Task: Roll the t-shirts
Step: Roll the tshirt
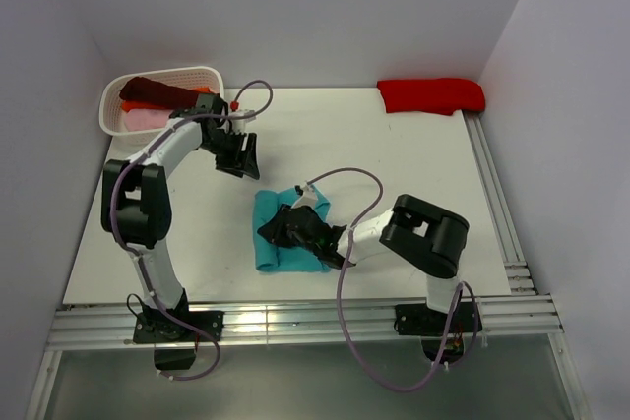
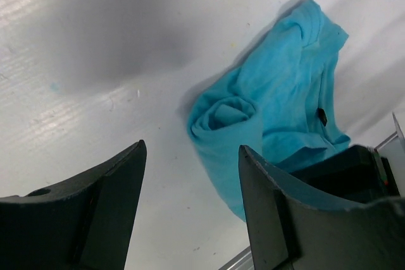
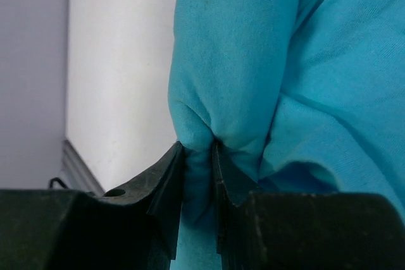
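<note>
Lit bright and even from above. Glare on rail (image 1: 246, 321) at near edge. Soft shadows on worktop (image 1: 394, 154). Broad diffuse shadow in left wrist view; left tool (image 2: 193, 150) dark, slightly soft. Underexposed right tool (image 3: 197, 150) against shirt (image 3: 329, 61).

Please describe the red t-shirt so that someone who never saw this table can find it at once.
On the white table, look at the far right corner. The red t-shirt lies there alone in a long bundle; the teal t-shirt is mid-table, the maroon t-shirt sits in the basket.
</note>
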Controlling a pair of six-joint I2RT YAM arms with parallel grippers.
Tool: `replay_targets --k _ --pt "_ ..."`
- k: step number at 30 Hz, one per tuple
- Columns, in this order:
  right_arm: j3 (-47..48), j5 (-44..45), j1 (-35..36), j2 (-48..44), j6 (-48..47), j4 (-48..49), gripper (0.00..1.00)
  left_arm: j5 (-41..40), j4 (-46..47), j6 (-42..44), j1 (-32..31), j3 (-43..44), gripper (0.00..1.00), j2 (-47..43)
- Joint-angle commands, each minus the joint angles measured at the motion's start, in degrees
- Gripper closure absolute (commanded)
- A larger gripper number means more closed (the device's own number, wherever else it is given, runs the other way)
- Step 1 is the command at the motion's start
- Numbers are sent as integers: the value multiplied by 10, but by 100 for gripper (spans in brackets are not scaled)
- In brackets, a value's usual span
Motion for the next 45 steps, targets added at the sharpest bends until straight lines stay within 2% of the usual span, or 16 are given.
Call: replay_targets --k 1,10,20,23,26,27,29,30,34,36,37,41,45 --pt "-13 -61 -16 25 34 75 79 25 14 22 2 -30 34 -42" --pt "-74 -97 -42 73 121 205 78 44 46 59 -2 -119 30 -70" --pt "-106 -88 -43 76 159 186 79 79 103 39 -38 -155 29 -71" --pt "-113 -83 -44 74 164 177 79 68 114 22 -45 -148 30 -56" --pt "-114 -83 -43 74 164 171 79 38 111 3 -61 -134 37 -35" --pt "-114 -82 -44 73 163 167 79 25 110 -3 -67 -130 44 -31" --pt "-103 -76 -43 62 148 122 78 -3 102 -24 -82 -117 51 -27" --pt "-98 -70 -42 57 141 102 76 -22 99 -26 -87 -114 58 -27" --pt "-49 -24 -29 18 106 -65 66 -65 83 -28 -110 -102 75 -27" --pt "-28 13 -22 -6 86 -126 58 -82 82 -29 -118 -102 78 -29" --pt "0 25 -18 -13 82 -195 56 -95 82 -30 -125 -104 79 -31" --pt "81 102 17 -38 63 -361 45 -115 82 -31 -138 -106 79 -32" --pt "165 161 46 -34 67 -501 41 -125 80 -33 -142 -105 79 -33"
